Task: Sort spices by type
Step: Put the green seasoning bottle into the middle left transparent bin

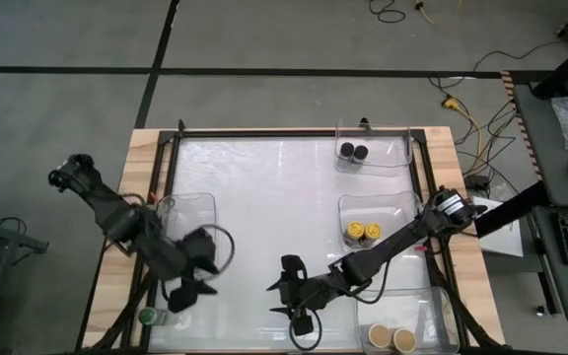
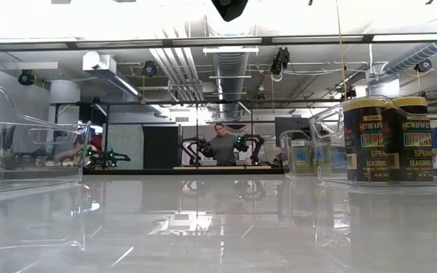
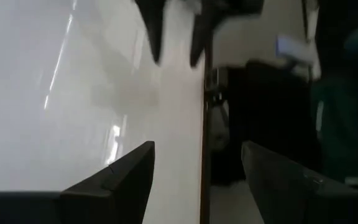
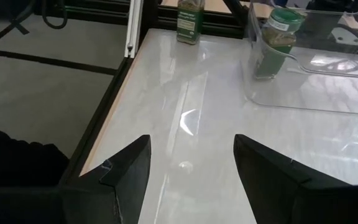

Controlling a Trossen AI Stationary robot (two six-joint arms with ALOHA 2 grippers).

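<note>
The high view shows small round spice jars in pairs. Two black-lidded jars point(image 1: 353, 151) stand in the far clear bin, two yellow-lidded jars point(image 1: 361, 233) in the right bin, and two tan-lidded jars point(image 1: 392, 338) in the near right bin. One green-lidded jar point(image 1: 148, 317) point(image 4: 190, 18) stands on the table's near left corner. A second green-lidded jar point(image 4: 278, 37) shows through the left bin's wall point(image 4: 253, 68). My left gripper point(image 1: 185, 294) point(image 3: 197, 155) hangs open over the table's near left part. My right gripper point(image 1: 282, 296) point(image 4: 191, 146) is open above the near middle, pointing left.
The clear left bin point(image 1: 190, 209) lies partly under my left arm. A black frame point(image 1: 171, 177) runs around the white tabletop. In the low view the yellow jars point(image 2: 385, 136) stand at the right, a clear bin point(image 2: 21, 152) at the left, and a person point(image 2: 222, 144) far behind.
</note>
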